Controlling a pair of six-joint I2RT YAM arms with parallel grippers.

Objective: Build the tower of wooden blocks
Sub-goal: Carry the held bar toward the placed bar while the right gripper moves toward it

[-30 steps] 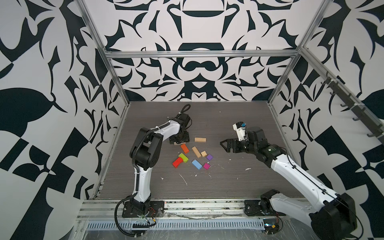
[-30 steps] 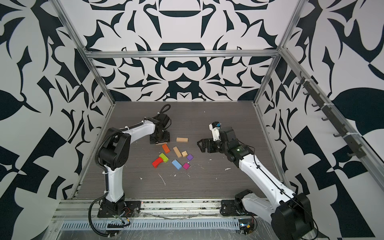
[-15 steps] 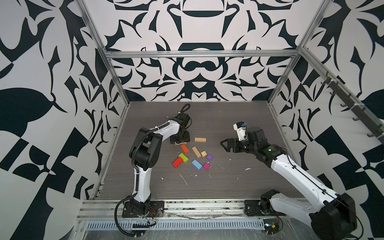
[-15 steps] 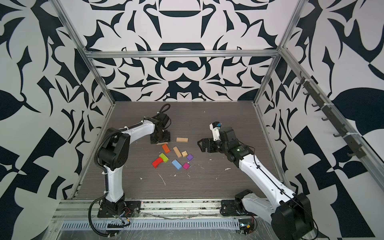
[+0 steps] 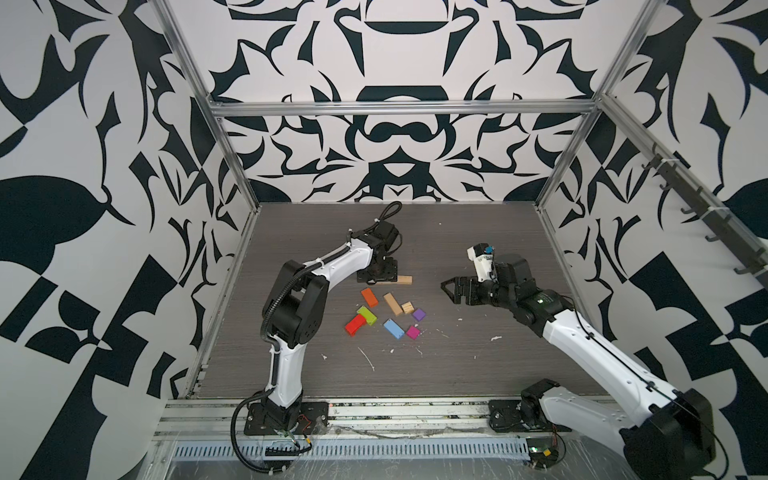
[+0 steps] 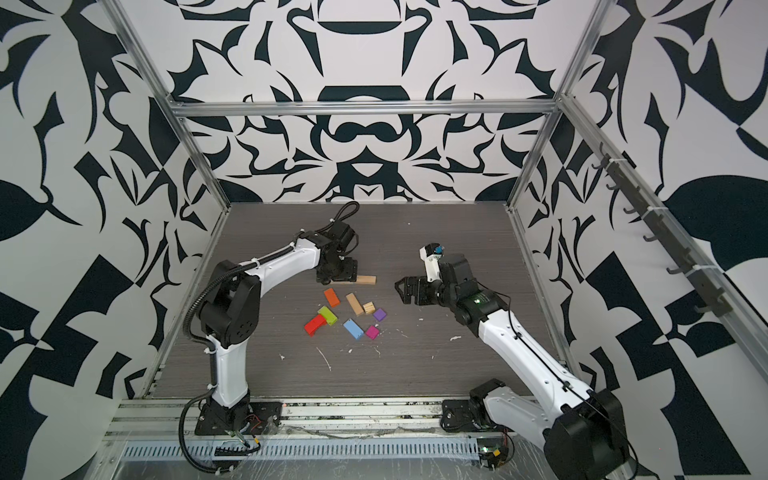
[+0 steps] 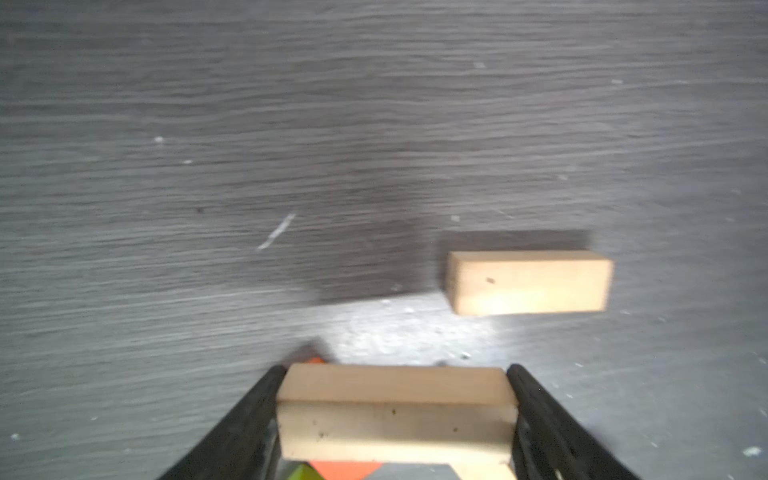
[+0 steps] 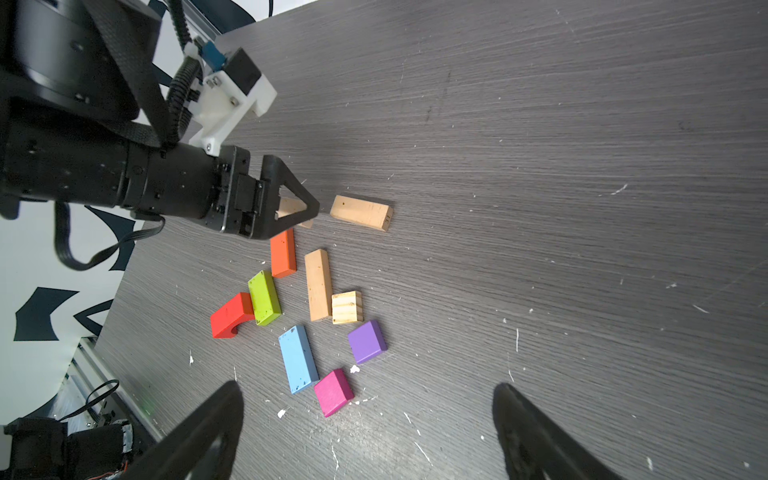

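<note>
Now, left jaws tight around a tan block (image 7: 397, 409), right jaws wide apart beside the loose wood blocks (image 8: 318, 291)

My two top views sit side by side, high up at the front, looking down. Both show me the same whole table (image 5: 457, 232). My left wrist camera is very close, peeking over the held block (image 7: 395, 399) at a tan block (image 7: 528, 282). My right wrist camera looks from farther back, across the table, and sees that tan block too.
</note>
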